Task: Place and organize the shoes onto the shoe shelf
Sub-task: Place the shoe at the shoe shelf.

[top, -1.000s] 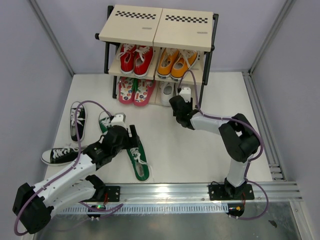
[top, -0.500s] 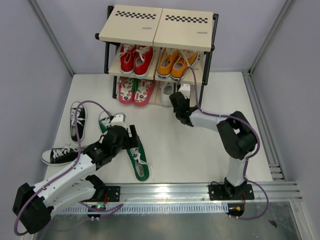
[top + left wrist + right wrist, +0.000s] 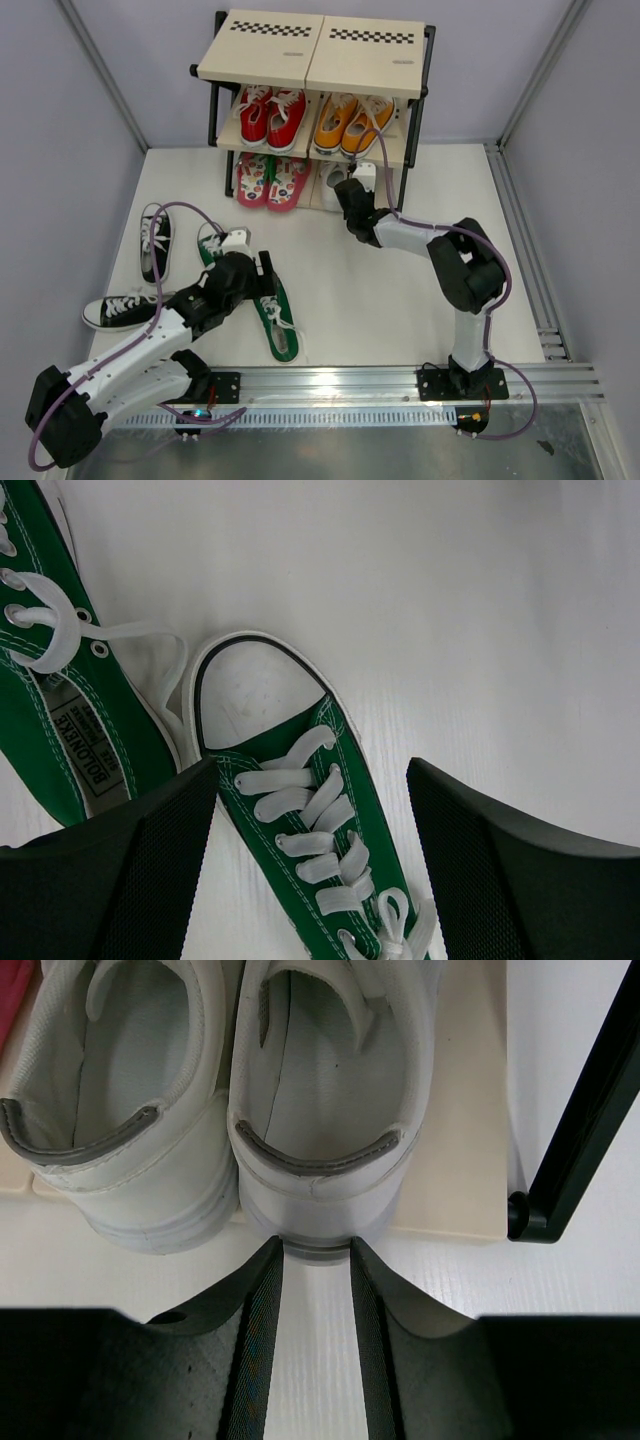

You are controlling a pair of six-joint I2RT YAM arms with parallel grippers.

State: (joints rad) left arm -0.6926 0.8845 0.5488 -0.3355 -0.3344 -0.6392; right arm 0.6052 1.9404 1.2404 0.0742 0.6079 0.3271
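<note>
Above: the right gripper (image 3: 352,190) has edged nearer the shoe shelf (image 3: 270,55). Left wrist: the left gripper (image 3: 310,770), jaws spread wide, straddles a white-laced green canvas sneaker (image 3: 300,825) on the desk (image 3: 450,600). Right wrist: narrowly parted fingers (image 3: 255,1340) touch the heel of a smooth white shoe (image 3: 320,1110).

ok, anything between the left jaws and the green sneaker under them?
Nothing visible. The left jaws are open, one on each side of the green sneaker. The other green sneaker lies close on the left with its loose lace curling beside the toe, outside the gap.

Tongue label (image 3: 82,745) of green sneaker (image 3: 50,650): roughly "BOLONEEE"; smaller print unreadable.
</note>
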